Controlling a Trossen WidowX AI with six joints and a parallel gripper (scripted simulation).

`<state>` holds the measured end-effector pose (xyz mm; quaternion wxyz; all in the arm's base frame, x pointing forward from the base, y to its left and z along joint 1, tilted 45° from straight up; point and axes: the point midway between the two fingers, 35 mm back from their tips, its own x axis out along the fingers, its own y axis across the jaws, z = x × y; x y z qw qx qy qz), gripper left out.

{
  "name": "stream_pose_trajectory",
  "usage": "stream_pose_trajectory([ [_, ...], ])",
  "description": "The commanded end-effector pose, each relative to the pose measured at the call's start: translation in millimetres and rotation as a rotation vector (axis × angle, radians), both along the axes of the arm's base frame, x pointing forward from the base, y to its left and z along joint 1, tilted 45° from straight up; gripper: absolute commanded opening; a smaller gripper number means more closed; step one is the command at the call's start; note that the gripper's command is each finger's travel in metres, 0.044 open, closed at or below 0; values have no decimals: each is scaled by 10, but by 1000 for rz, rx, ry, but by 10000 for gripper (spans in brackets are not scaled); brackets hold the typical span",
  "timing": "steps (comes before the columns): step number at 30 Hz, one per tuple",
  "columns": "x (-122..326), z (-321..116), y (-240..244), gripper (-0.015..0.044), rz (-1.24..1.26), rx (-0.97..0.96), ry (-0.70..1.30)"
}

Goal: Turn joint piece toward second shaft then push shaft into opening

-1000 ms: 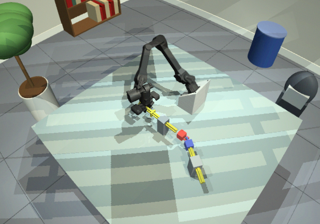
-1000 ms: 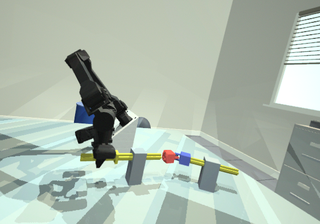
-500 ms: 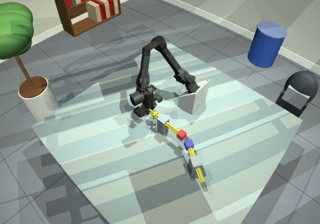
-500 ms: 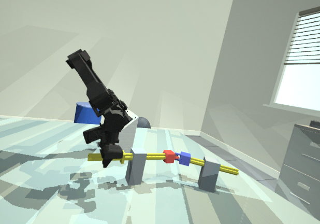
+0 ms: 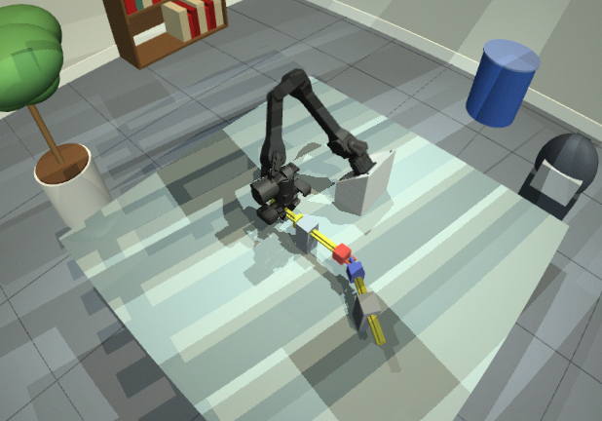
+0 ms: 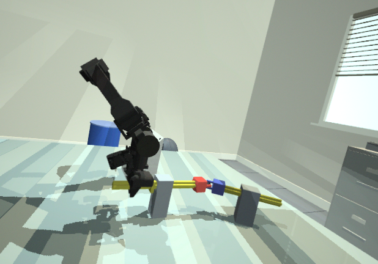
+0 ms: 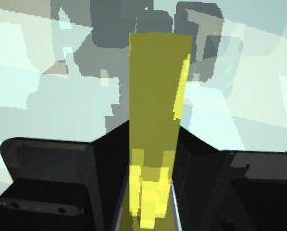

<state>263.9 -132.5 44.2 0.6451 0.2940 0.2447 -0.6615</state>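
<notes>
The red joint piece (image 5: 342, 253) (image 6: 199, 184) is hinged to the blue piece (image 5: 356, 271) (image 6: 218, 187) on the end of the fixed shaft (image 5: 377, 331) (image 6: 270, 200), which passes through its block (image 5: 367, 310) (image 6: 248, 206). The sliding yellow shaft (image 5: 323, 239) (image 6: 184, 184) (image 7: 156, 89) runs through the other block (image 5: 308, 237) (image 6: 162, 197) and reaches the red piece with no visible gap; its tip is hidden. Its collar (image 5: 295, 219) (image 6: 151, 188) is close beside the block. My gripper (image 5: 282, 209) (image 6: 133, 186) (image 7: 151, 123) is shut on this shaft, behind the collar.
The arm's white wedge-shaped base (image 5: 360, 193) stands behind the sliding shaft's block on the striped table top (image 5: 234, 329). A plant, a bookcase, a blue bin (image 5: 502, 86) (image 6: 104, 134) and a dark domed bin (image 5: 567, 164) stand off the table.
</notes>
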Motion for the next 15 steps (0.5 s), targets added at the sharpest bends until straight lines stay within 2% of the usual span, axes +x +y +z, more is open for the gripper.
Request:
stream_pose_trajectory([
  [1,4,-84,61,0,2,7,6],
  [15,4,-61,59,0,-1,-1,0],
])
